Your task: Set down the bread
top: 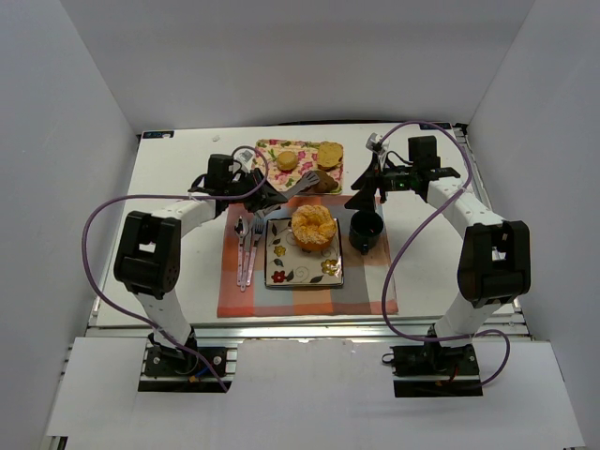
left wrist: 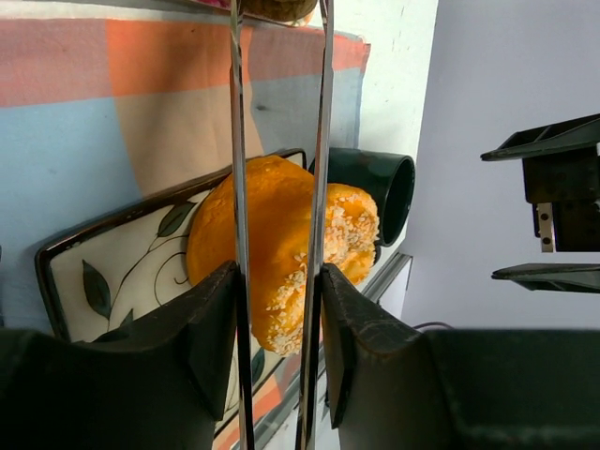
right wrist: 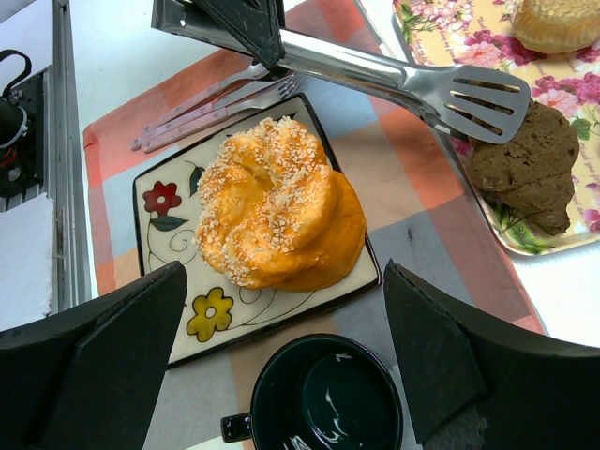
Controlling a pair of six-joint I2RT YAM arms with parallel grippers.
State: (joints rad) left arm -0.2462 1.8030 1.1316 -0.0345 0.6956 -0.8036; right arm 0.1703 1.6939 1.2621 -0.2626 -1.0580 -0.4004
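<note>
golden sesame-crusted braided bun (right wrist: 281, 206) sits on the square floral ceramic plate (right wrist: 159, 234), looks placed to us. our left gripper (left wrist: 278, 305) pinches the long steel tongs (right wrist: 394, 80), right gripper (right wrist: 281, 323) hangs spread. we'd pull the tongs away high, not clipping the bun.

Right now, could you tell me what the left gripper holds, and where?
The left gripper clamps the metal tongs across both arms, well behind their slotted tips.
</note>
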